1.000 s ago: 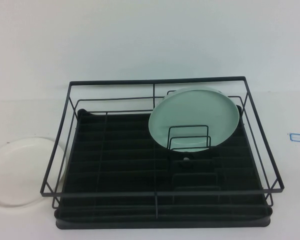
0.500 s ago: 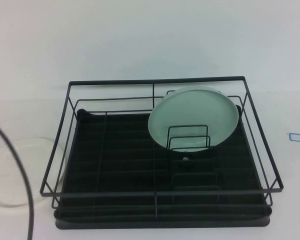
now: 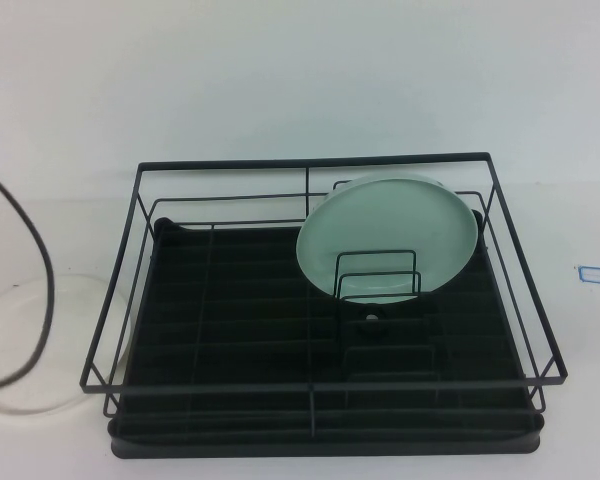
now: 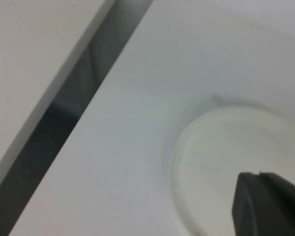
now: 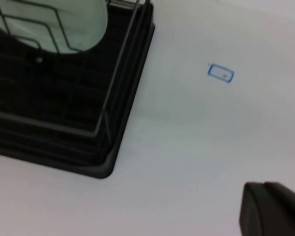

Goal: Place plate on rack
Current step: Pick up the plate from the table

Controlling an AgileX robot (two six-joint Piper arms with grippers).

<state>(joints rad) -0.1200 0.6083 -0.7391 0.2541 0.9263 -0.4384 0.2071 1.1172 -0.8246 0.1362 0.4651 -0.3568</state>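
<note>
Black wire rack [image 3: 320, 380], one, sits mid-surface [image 3: 280, 80] on its ribbed tray base. One mint-green plate [image 3: 387, 235] stands upright in the dividers at the rack's far right. One white plate [image 3: 25, 350] lies flat on the surface just left of the rack, outside it; a dark cable [image 3: 42, 255] curves over it. One small blue-edged label [image 3: 594, 273] lies right of the rack. Left end effector [image 4: 268, 204]: above the white plate, finger spread cannot be told. Right end effector [image 5: 270, 209]: over bare surface right of the rack, spread likewise unclear.
</note>
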